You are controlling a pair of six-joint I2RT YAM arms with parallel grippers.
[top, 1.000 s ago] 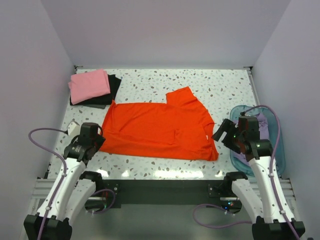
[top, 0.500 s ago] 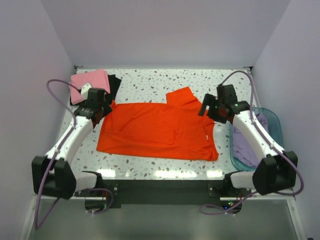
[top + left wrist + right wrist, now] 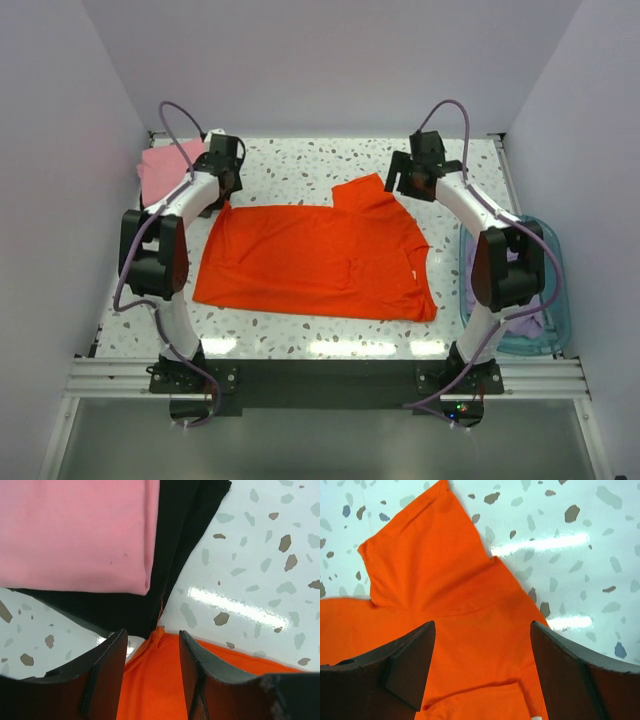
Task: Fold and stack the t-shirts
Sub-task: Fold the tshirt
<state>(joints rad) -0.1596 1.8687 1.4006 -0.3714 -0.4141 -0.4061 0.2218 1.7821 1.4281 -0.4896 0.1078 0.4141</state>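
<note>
The orange-red t-shirt (image 3: 320,260) lies spread flat mid-table. The folded pink t-shirt (image 3: 160,172) lies on the black t-shirt at the back left. The lavender t-shirt (image 3: 470,285) lies in the blue basket (image 3: 556,290). My left gripper (image 3: 226,192) is open. In the left wrist view it (image 3: 152,637) straddles the orange shirt's far left corner (image 3: 155,680), just short of the black shirt (image 3: 175,540) and the pink shirt (image 3: 75,530). My right gripper (image 3: 398,188) is wide open. In the right wrist view it (image 3: 482,625) hovers over the orange shirt below its far sleeve (image 3: 430,555).
White walls close in the speckled table (image 3: 300,165) on three sides. The basket stands at the right edge, partly behind my right arm. The pink and black stack sits right beside the orange shirt's far left corner.
Both arms have swung from the near edge out to the far side. The left gripper now sits at the orange shirt's far left corner, the right by its far sleeve. The shirt has barely moved.
</note>
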